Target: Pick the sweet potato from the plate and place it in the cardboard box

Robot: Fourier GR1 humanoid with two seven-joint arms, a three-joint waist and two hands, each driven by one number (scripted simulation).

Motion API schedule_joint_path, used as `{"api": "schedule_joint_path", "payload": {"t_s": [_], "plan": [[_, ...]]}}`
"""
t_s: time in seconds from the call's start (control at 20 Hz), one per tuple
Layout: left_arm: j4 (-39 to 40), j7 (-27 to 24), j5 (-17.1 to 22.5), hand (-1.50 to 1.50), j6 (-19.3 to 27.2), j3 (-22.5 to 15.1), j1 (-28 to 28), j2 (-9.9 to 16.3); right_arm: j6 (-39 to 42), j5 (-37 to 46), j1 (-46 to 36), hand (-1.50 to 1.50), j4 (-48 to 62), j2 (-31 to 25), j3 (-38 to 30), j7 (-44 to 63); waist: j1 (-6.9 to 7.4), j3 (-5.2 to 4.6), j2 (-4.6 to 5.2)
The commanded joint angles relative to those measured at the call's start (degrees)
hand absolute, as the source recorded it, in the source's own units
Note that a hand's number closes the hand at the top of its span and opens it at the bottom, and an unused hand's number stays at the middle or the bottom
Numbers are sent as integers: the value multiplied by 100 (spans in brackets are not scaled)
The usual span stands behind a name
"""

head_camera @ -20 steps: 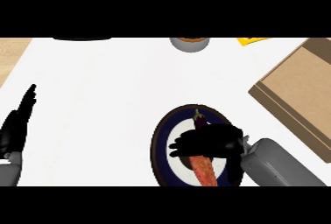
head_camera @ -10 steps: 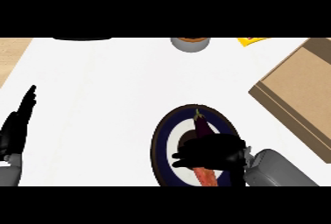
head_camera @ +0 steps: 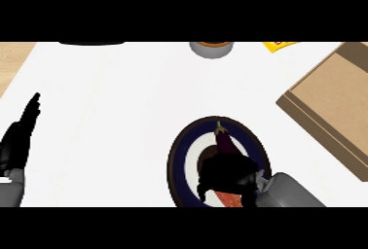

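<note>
Plate (head_camera: 179,160) is sitting near the front of the surface (head_camera: 129,97), with the cardboard box (head_camera: 334,97) lying to its right. Right hand (head_camera: 229,176) is hovering over the plate; left hand (head_camera: 18,141) is resting at the left edge.

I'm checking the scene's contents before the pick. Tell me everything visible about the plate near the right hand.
The plate is round, with a dark navy outer band and a white ring around a dark centre. It lies flat on the white counter, low in the head view, left of the cardboard box and apart from it. A dark purple eggplant lies on it, green stem toward the far rim. The right hand hangs over its near half, hiding much of it; an orange sweet potato end shows below the hand.
</note>
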Motion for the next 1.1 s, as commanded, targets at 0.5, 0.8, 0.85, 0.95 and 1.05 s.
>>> {"api": "schedule_joint_path", "payload": {"t_s": [0.5, 0.8, 0.85, 0.95, 1.05], "plan": [[113, -64, -32, 0, 84, 341, 174, -37, -1679, -70, 383, 150, 533, -1215, -2583, -294, -507, 43, 20], [80, -137, 43, 0, 113, 511, 425, 29, -2136, -665, 488, 150, 1670, -2621, -4817, -21, -818, 82, 18], [29, -132, 31, 0, 132, 472, 406, -18, -2215, -797, 429, 150, 1910, -2854, -5151, -134, -690, 81, 39], [-54, -170, 44, 0, 79, 447, 456, -7, -2353, -1188, 454, 150, 2370, -3222, -5787, -514, -529, 84, 33], [-84, -245, 14, 0, 58, 382, 546, -46, -2593, -1573, 435, 150, 2740, -3468, -6349, -1047, -424, 86, 33]]}}
